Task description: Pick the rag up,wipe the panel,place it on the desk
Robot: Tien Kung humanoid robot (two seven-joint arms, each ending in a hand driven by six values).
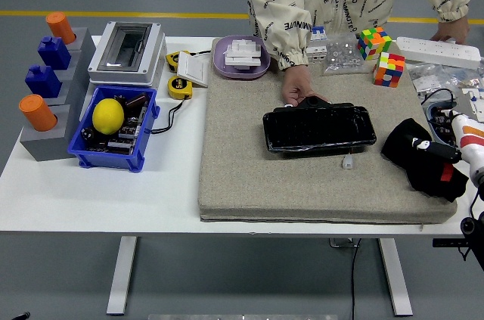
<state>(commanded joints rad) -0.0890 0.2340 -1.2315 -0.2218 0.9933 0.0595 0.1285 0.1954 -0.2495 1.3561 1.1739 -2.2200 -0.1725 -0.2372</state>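
A crumpled black rag [414, 167] with a red tag lies at the right end of the grey mat [257, 176]. The glossy black panel [319, 128] rests flat in the mat's middle. A person across the table presses one hand [299, 90] on the panel's far left edge. My right hand [442, 150] reaches in from the right edge, its fingers stretched out low over the rag's top and holding nothing. My left arm is out of view.
A small white piece [348, 161] lies just in front of the panel. Two colour cubes [389, 69] and a power strip [437, 51] sit at the back right. At the left stand a blue bin [140, 155] with a lemon, a grey box [127, 49] and a tape measure [180, 87].
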